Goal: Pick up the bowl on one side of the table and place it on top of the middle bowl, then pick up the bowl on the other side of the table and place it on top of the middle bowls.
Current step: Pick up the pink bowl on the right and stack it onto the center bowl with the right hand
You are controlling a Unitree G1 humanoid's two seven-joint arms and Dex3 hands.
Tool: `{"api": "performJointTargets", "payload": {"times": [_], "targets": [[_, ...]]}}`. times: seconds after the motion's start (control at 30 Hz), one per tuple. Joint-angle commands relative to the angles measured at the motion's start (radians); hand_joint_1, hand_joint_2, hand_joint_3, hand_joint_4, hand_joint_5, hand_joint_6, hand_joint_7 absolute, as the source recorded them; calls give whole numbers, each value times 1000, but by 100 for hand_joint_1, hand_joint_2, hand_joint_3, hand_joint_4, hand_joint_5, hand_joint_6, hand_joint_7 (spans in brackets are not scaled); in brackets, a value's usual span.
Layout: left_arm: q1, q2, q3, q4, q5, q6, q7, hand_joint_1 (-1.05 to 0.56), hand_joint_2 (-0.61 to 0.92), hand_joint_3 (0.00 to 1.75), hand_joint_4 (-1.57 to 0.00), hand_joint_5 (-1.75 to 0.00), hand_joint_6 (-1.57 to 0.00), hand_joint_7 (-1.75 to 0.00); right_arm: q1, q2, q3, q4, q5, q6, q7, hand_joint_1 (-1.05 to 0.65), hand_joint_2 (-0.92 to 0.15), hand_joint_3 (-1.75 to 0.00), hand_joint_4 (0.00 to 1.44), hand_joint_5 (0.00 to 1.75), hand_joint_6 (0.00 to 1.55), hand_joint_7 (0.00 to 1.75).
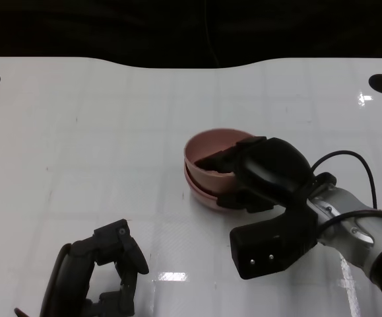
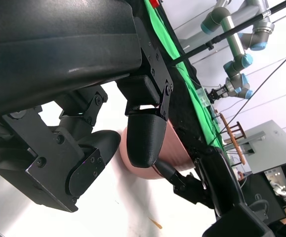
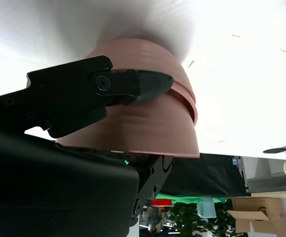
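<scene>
The right hand (image 1: 260, 175) straddles the rim of the top pink bowl (image 1: 212, 153) nested in the stack, while the left hand (image 1: 105, 271) rests released nearby.

Bright overhead light floods the white table (image 1: 111, 132), throwing small glare patches near its front edge and by the far right corner, while the background beyond it sits almost black. The right hand (image 1: 270, 175) reads as a dark mass with little detail. In the right wrist view the tabletop blows out to pure white, and the pink bowls (image 3: 147, 123) look slightly soft up close.
</scene>
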Motion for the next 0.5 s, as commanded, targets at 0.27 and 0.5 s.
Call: {"api": "performJointTargets", "payload": {"times": [0.27,0.5], "targets": [[2,7,0,-9,-4,13,5,0,35,144,-87,-175,-86,-152,63,-80,-35,-142,30,-15,19,-69,-92,-34,40,15,46,0],[3,7,-1,-13,-5,15,4,0,34,146,-87,-175,-86,-153,113,-105,-58,-236,46,2,87,-74,-92,-40,28,10,34,0]]}}
